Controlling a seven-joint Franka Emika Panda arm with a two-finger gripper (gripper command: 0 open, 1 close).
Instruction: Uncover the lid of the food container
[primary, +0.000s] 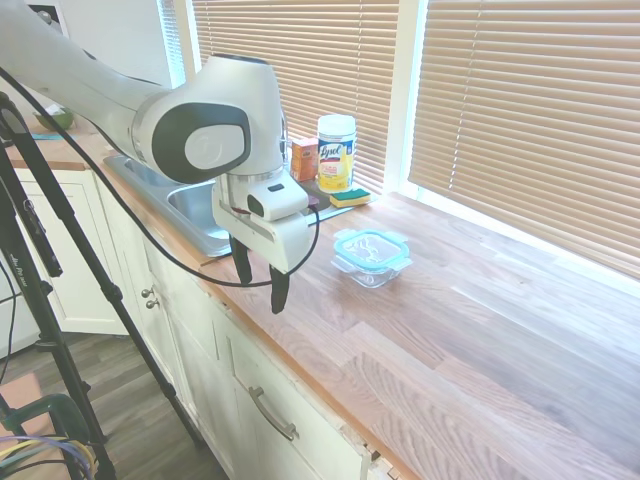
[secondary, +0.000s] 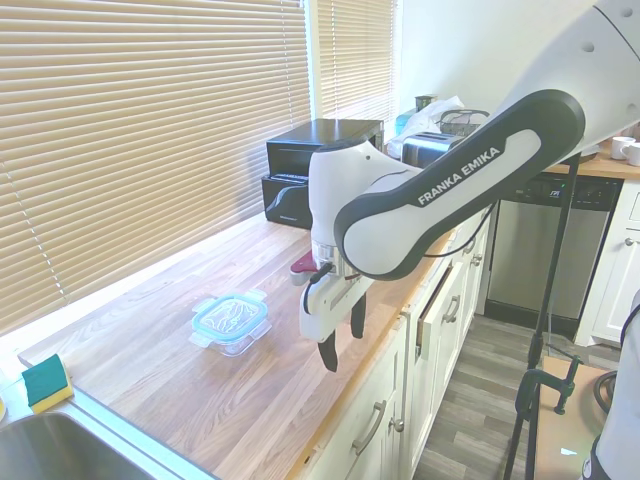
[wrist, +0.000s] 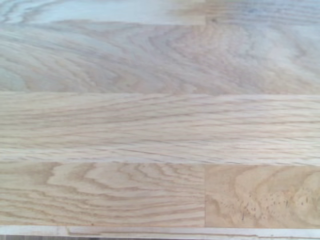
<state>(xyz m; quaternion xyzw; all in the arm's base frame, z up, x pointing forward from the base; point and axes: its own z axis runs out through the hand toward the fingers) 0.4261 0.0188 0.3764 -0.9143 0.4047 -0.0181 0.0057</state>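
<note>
A small clear glass food container (primary: 371, 266) (secondary: 233, 335) sits on the wooden countertop, with its teal-rimmed lid (primary: 370, 244) (secondary: 231, 313) lying flat on top. My gripper (primary: 260, 284) (secondary: 341, 341) hangs above the counter near its front edge, a short way from the container, fingers pointing down. It is open and holds nothing. The wrist view holds only bare wood grain.
A Lysol wipes tub (primary: 336, 152), a small orange box (primary: 304, 159) and a yellow-green sponge (primary: 349, 197) (secondary: 45, 383) stand by the steel sink (primary: 195, 210). Window blinds (primary: 520, 110) line the back. A black appliance (secondary: 318, 165) and a toaster (secondary: 432, 148) sit at the counter's far end.
</note>
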